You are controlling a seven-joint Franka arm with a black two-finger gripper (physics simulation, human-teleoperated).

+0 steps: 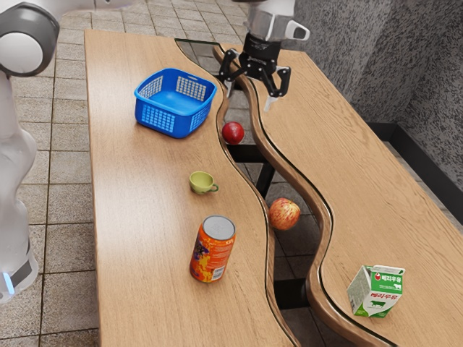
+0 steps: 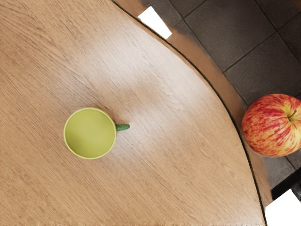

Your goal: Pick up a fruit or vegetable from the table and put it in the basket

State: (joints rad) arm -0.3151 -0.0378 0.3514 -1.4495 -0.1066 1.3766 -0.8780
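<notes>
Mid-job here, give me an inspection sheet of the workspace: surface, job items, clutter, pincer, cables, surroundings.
Surface: wood-grained table, split by a winding gap
Fruit: red one and striped apple, both by the gap
Basket: blue basket upright, no fruit seen inside
Clutter: green cup, orange can, milk carton, all upright
Pincer: pincer open, raised, nothing held
Cables: nothing seen
Surroundings: tiled floor, dark grey wall
</notes>
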